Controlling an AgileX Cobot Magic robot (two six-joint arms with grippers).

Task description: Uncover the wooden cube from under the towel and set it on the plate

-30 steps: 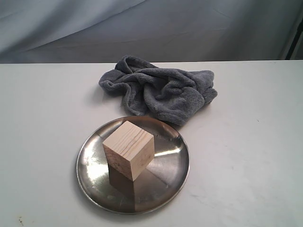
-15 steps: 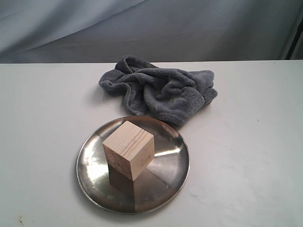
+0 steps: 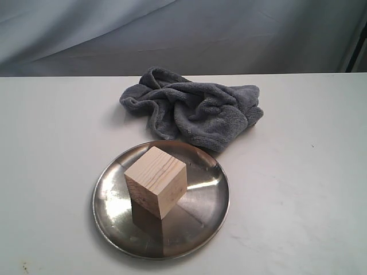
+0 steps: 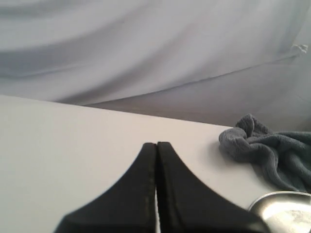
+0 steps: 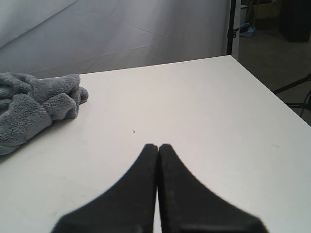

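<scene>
My left claw (image 4: 156, 145) is closed: its black jaws meet along one seam with nothing between them. My right claw (image 5: 158, 146) is closed in the same way and is empty. Both hang above the white table (image 3: 298, 172), apart from every object.

The wooden cube (image 3: 156, 182) stands on the plate (image 3: 209, 206), slightly left of the plate's middle, with one vertical edge turned towards the table's near edge. The plate lies close to that near edge, roughly midway along it.

The towel (image 3: 195, 109) lies crumpled in a heap towards the far edge — just behind the plate and clear of the cube. Whether its front fold touches the plate's rim, I cannot tell.
</scene>
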